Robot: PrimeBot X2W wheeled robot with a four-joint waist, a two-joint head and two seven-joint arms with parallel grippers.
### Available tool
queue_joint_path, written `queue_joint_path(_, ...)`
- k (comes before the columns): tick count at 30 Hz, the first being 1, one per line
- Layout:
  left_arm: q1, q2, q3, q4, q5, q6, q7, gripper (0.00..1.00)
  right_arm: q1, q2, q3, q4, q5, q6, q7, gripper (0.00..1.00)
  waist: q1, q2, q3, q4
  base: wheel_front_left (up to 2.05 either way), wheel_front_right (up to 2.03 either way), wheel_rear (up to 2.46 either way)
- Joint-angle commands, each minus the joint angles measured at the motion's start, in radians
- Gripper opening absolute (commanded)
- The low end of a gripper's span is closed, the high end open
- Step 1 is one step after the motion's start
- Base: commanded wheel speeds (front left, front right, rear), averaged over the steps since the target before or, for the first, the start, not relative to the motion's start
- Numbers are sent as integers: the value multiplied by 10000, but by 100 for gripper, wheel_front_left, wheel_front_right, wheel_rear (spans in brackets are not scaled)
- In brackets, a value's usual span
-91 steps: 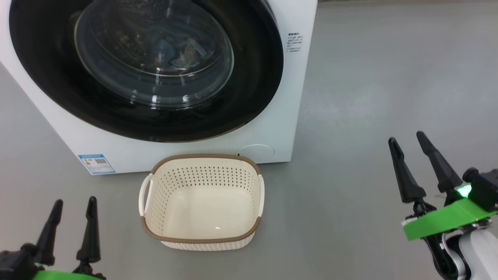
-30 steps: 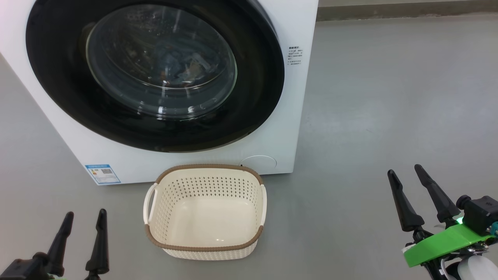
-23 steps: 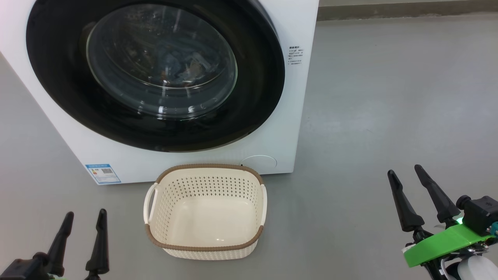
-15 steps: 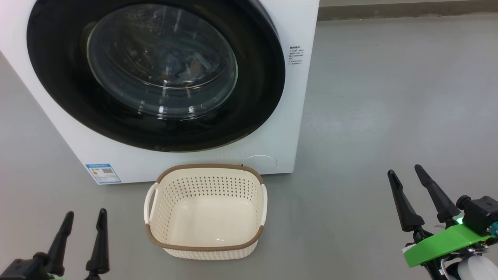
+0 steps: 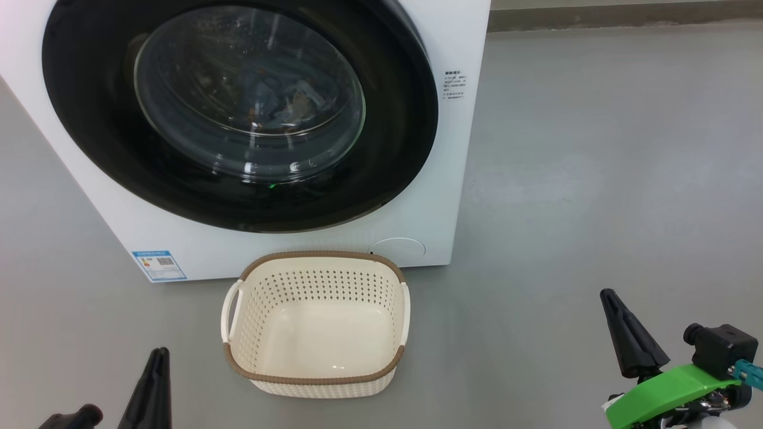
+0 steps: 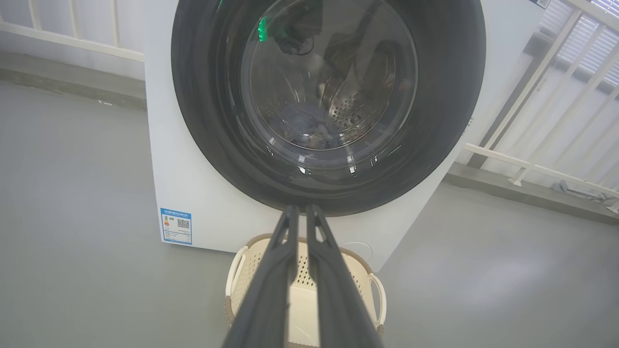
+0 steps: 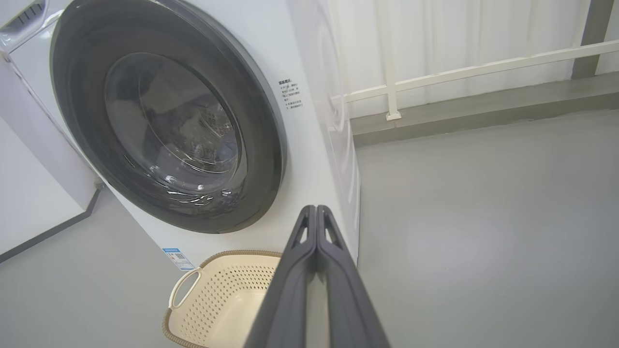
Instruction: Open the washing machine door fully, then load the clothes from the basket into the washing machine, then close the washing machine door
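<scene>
now: washing machine door (image 5: 238, 113) shut flush on the washing machine (image 5: 453, 179); clothes (image 5: 286, 104) show dimly through the glass, inside the drum. basket (image 5: 316, 378) sits on the grey floor (image 5: 596, 149) just in front of the machine, below the door, its bare cream bottom showing. white railing (image 7: 459, 72) runs along the wall behind. left claw (image 5: 156, 363) closed, fingers together, holding nothing, low and left of the basket. right claw (image 5: 614, 304) closed, empty, well right of the basket.

washing machine (image 5: 453, 179) top cropped; clothes (image 5: 286, 104) dim, indistinct
</scene>
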Motion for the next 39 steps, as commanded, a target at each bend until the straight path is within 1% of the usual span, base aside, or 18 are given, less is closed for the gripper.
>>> queue_joint_path(1, -214, 138, 175, -192, -301, -2, 60, 0, -243, -119, -144, -242, 257, 0, 72, 0, -10, -1, 3, 2, 0, 0, 0)
queue_joint_path(3, -236, 109, 206, -187, -478, -2, 118, 0, -254, -87, -187, -233, 438, 0, 125, 0, -20, -1, 15, 4, 0, 0, 0)
queue_joint_path(5, -258, 79, 238, -187, -656, -2, 177, 0, -266, -55, -231, -227, 619, 0, 178, 0, -21, -1, 19, 7, 0, 0, 0)
queue_joint_path(39, -533, -406, 763, -209, -3587, -9, 1151, 0, -365, 507, -989, -183, 3571, -1, 1087, 0, -22, -1, 8, 50, 0, 0, 0)
